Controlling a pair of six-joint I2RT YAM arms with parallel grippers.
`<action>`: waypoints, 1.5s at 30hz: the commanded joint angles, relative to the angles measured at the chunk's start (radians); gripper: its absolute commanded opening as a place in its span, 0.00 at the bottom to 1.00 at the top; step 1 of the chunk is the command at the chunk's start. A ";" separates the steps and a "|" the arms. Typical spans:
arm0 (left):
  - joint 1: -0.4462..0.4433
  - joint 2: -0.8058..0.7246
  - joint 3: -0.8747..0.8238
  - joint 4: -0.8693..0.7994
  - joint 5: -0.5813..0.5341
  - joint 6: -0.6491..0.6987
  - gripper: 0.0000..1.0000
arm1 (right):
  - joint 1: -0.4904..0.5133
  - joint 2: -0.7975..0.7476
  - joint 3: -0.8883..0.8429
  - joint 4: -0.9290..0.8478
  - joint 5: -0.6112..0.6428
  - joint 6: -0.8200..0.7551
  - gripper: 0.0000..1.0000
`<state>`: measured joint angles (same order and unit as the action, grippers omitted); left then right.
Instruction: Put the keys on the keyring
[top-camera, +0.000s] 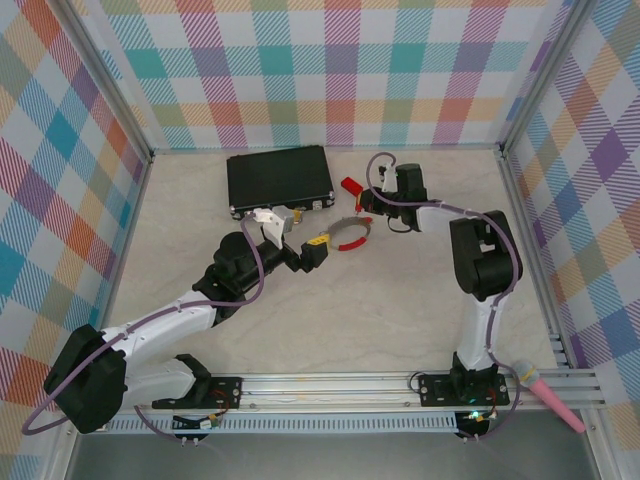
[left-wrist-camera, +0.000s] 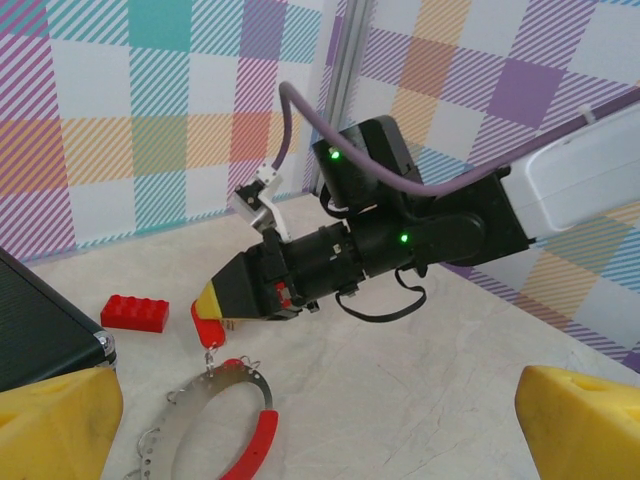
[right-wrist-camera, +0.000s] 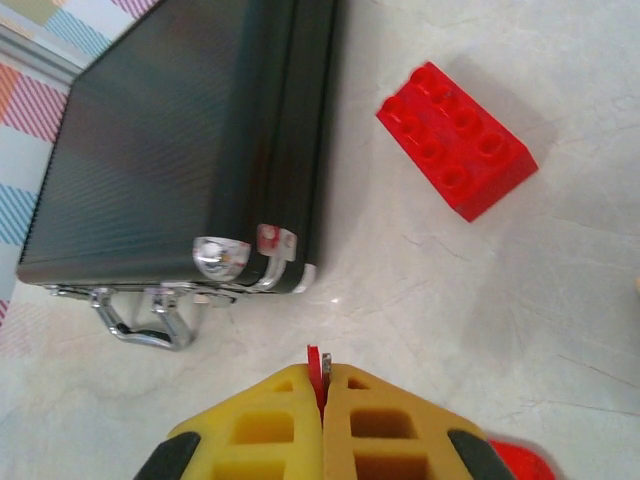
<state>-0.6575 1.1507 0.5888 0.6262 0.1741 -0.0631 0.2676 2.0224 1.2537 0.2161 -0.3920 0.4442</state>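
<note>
The keyring (left-wrist-camera: 215, 400), a thin silver hoop with a red arc (left-wrist-camera: 255, 445), lies flat on the table (left-wrist-camera: 420, 380) and also shows as the keyring (top-camera: 350, 236). My right gripper (left-wrist-camera: 215, 298) is shut on one of the keys (left-wrist-camera: 208, 322) by its red head. The key's thin lower end touches the hoop's far rim. In the right wrist view the right gripper (right-wrist-camera: 322, 378) pinches the key (right-wrist-camera: 318, 366) edge-on between its yellow fingers. My left gripper (left-wrist-camera: 320, 430) is open just short of the ring, holding nothing, and shows as the left gripper (top-camera: 308, 229).
A closed black case (top-camera: 279, 180) lies at the back, its metal handle (right-wrist-camera: 140, 325) towards the ring. A red block (top-camera: 351, 186) lies between the case and the right gripper (top-camera: 364, 207). Plaid walls surround the table.
</note>
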 joint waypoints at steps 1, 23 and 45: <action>0.009 -0.003 -0.012 0.000 0.013 -0.003 1.00 | -0.008 0.038 0.041 -0.011 0.020 0.002 0.04; 0.009 -0.031 -0.017 -0.019 0.018 -0.010 1.00 | -0.014 -0.006 0.088 -0.084 0.124 -0.064 0.40; 0.033 -0.069 0.022 -0.304 -0.603 -0.101 1.00 | -0.007 -0.805 -0.570 -0.024 0.408 -0.168 0.99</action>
<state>-0.6422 1.1213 0.5877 0.3935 -0.2176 -0.1379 0.2619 1.2778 0.7364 0.1734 -0.1169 0.3325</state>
